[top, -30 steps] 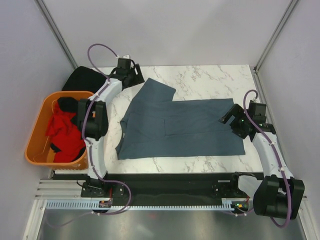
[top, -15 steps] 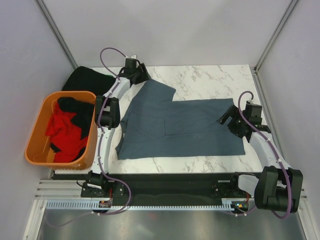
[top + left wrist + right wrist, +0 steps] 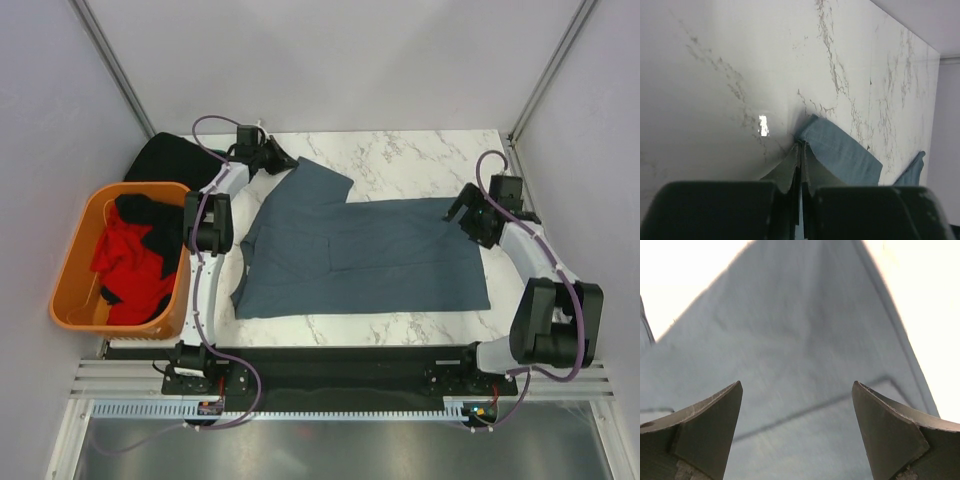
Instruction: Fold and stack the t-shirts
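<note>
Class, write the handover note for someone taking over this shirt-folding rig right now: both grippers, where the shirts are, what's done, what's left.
Left gripper: shut on the far sleeve of the blue-grey t-shirt.
Right gripper: open, low over that shirt's right end, holding nothing.
The blue-grey t-shirt lies spread on the table, its near side folded in.
A red shirt and a black shirt sit bunched in the orange basket. A black cloth lies behind the basket, its kind unclear.
Done: one shirt laid out and its near side folded in.
Left: finish folding it, then fold and stack the rest.
</note>
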{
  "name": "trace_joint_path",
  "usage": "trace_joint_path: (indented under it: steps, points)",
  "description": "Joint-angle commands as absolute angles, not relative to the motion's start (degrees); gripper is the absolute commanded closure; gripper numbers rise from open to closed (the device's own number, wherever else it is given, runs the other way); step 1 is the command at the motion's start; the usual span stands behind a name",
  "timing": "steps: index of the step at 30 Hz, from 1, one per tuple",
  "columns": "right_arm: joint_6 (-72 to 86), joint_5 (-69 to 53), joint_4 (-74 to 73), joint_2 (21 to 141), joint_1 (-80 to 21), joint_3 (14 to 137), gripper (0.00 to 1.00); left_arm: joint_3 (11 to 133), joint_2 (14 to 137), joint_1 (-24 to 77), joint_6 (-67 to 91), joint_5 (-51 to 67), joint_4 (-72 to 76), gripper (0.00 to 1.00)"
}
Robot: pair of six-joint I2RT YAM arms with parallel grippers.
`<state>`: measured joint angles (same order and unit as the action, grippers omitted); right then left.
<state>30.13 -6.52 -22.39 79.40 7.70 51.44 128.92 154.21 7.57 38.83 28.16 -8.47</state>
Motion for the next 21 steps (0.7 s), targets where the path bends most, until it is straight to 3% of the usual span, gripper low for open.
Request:
trace_joint_path:
  steps: [1,11,21]
  points:
    - [30.3,-2.9,-22.9,84.3,7.5,60.7,0.02,128.1,155.9,6.7,41.4,33.0,-6.2,0.98]
    - [26.3,6.8,-27.6,109.4,7.6,83.9,0.03,126.4,155.2,6.4,41.9,34.0,-4.1,0.98]
    - [27.2,6.6,-28.5,124.7,7.5,96.4,0.3,125.5,155.1,6.3,42.4,34.2,-3.3,0.98]
